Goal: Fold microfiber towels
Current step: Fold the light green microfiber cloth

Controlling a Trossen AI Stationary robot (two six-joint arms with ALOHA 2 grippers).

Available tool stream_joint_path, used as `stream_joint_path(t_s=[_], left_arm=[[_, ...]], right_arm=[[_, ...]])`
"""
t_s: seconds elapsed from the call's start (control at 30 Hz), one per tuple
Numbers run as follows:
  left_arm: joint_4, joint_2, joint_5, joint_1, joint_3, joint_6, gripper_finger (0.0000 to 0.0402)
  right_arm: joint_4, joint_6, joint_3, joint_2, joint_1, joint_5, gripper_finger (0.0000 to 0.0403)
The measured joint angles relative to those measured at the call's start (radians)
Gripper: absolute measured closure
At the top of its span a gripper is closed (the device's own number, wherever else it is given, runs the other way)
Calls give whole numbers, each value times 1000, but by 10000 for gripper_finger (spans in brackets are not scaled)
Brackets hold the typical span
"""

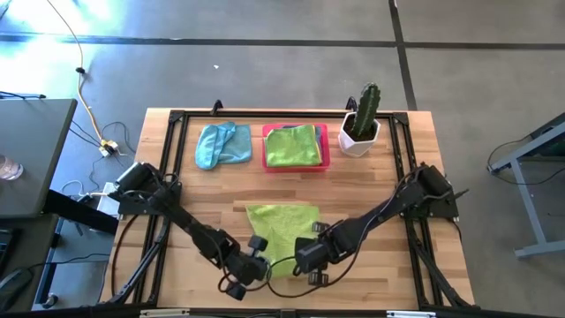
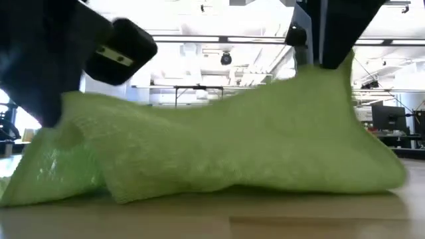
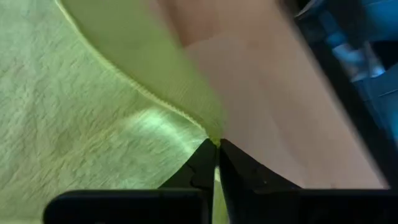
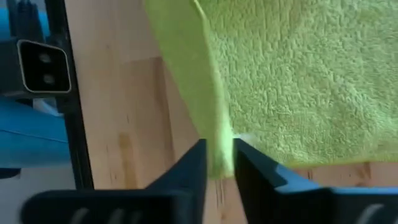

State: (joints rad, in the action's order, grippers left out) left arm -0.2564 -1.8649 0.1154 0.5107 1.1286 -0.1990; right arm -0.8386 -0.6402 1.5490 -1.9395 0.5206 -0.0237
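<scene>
Overhead view: a lime towel (image 1: 281, 228) lies on the wooden surface (image 1: 371, 190) near its front edge, between the two arms. The left hand (image 1: 255, 262) meets the towel's near left corner; the right hand (image 1: 311, 256) meets its near right corner. Left wrist view: the left hand's (image 3: 217, 163) two dark fingers (image 3: 200, 169) are pressed together on the towel's (image 3: 74, 124) hemmed corner. Right wrist view: the right hand's (image 4: 219, 163) fingers (image 4: 186, 168) stand narrowly apart with the towel's (image 4: 298, 81) edge pinched between them. Low view: the towel (image 2: 219, 153) is raised at both near corners, sagging between them, its lower folds resting on the surface. At the far edge sit a crumpled blue towel (image 1: 221, 144), a pink tray (image 1: 324, 146) carrying a second lime towel (image 1: 292, 146), and a potted cactus (image 1: 363, 119).
</scene>
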Motion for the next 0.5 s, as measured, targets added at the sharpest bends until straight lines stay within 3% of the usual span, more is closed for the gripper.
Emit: stream_joint_path(t_s=[0.2, 0.33, 0.5], left_arm=[[-13, 17, 2, 9, -1, 0, 344], [2, 38, 3, 17, 0, 0, 306], [0, 38, -11, 28, 1, -14, 268]], right_arm=[[33, -53, 0, 2, 16, -3, 256], [60, -67, 0, 2, 36, -43, 244], [80, -95, -19, 2, 67, -210, 242]])
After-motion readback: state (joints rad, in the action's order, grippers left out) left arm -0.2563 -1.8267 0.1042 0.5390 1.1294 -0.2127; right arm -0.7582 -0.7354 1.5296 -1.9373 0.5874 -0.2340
